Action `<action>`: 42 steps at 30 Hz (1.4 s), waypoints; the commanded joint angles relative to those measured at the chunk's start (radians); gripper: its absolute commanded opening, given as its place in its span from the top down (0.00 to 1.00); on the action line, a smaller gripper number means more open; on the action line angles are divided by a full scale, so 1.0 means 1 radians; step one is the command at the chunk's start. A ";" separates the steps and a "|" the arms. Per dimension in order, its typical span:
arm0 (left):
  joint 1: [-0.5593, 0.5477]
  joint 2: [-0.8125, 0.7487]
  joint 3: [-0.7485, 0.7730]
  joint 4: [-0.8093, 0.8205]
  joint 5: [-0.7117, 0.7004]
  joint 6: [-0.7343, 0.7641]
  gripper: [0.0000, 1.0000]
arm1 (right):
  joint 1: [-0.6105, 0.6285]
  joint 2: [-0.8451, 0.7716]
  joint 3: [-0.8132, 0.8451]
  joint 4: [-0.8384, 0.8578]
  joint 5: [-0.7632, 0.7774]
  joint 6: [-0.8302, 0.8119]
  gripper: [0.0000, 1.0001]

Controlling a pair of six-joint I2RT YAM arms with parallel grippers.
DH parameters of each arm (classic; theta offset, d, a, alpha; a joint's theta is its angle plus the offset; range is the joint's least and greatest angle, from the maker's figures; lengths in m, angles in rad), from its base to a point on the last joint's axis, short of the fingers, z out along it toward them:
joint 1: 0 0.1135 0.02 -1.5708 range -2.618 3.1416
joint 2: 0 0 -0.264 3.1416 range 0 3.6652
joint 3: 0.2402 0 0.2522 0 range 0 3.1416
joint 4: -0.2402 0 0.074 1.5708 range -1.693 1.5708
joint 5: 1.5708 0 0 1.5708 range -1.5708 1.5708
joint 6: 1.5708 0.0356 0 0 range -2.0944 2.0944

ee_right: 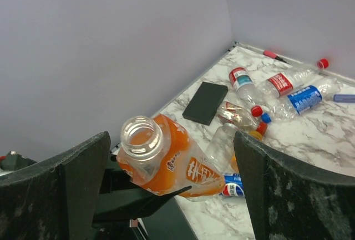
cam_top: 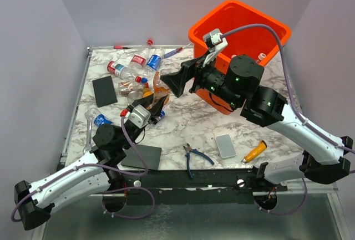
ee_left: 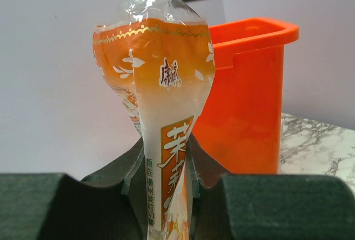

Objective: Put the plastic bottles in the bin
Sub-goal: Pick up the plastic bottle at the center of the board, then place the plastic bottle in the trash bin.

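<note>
One orange-labelled bottle [ee_left: 152, 68], capless, is pinched in the left end effector [ee_left: 166, 195]; the right end effector [ee_right: 172, 190] stands open, straddling the bottle's top.

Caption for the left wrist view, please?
Left gripper shut on a squashed orange-labelled bottle, orange bin behind.

Bottle [ee_left: 158, 79] is formed in clear, crumpled glossy plastic; bin [ee_left: 249, 107] is moulded smooth, glossy; table [cam_top: 191, 119] is marble-patterned; pads [ee_left: 277, 207] are finished matt, grainy.
</note>
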 commanded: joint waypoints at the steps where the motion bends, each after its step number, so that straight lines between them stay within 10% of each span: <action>1: 0.000 -0.015 -0.013 0.042 0.020 -0.012 0.82 | 0.009 0.005 -0.040 0.032 0.086 -0.014 0.04; 11: -0.002 -0.007 -0.016 0.044 0.028 -0.015 0.82 | 0.009 0.044 -0.034 0.083 0.004 0.004 0.13; 23: -0.008 -0.014 -0.020 0.048 0.014 -0.018 0.79 | 0.009 0.073 -0.019 0.054 -0.030 0.046 0.66; 28: -0.011 -0.026 -0.026 0.052 -0.006 -0.028 0.42 | 0.009 0.058 -0.022 0.051 -0.018 0.052 0.99; 32: -0.013 -0.040 -0.033 0.064 -0.041 -0.032 0.03 | 0.010 0.047 0.007 0.017 0.017 0.044 1.00; 42: -0.021 -0.063 -0.050 0.098 -0.219 0.003 0.01 | 0.009 -0.059 0.204 0.155 0.515 -0.416 1.00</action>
